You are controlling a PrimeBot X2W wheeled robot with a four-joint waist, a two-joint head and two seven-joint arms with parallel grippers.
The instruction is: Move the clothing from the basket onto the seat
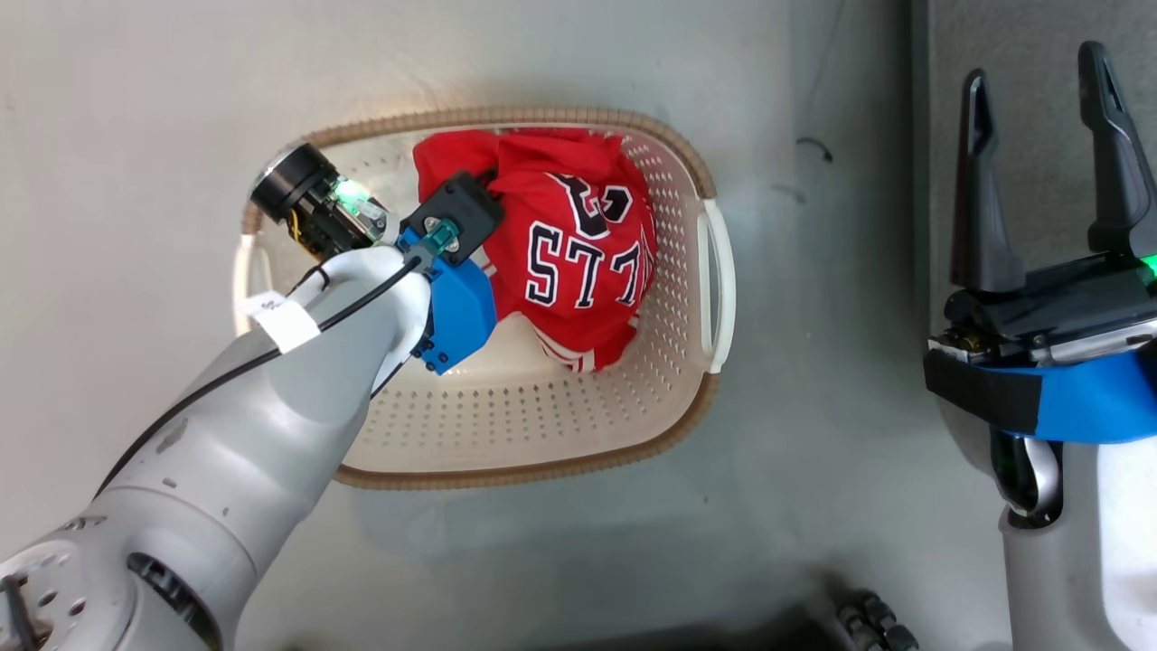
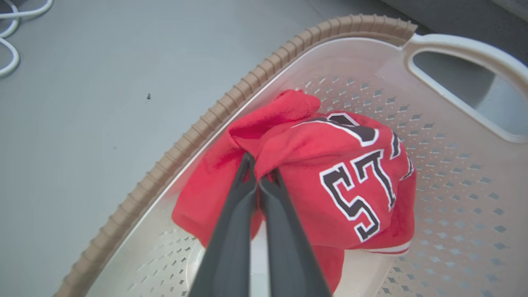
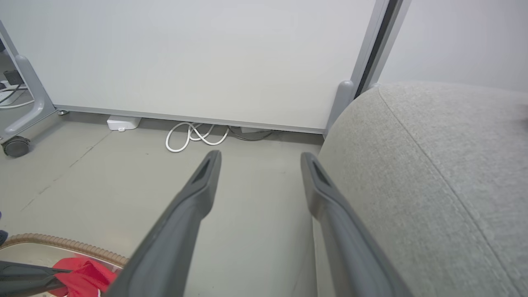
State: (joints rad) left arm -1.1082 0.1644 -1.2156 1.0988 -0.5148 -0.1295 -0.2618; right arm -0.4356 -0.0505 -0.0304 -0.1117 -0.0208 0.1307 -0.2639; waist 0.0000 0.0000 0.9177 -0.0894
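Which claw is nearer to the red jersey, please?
Left. The left claw is shut on the red jersey inside the basket; the right claw hangs open outside it.

left claw (image 2: 260, 171) clamped, right claw (image 3: 260, 156) spread wide

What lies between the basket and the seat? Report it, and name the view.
Only bare grey floor, with a few small dark marks, lies between the basket and the seat. The head view shows it.

Pale grey arm (image 1: 226, 434), black cable (image 1: 362, 303), blue bracket (image 1: 461, 312), dark-fingered left claw (image 2: 259, 173)
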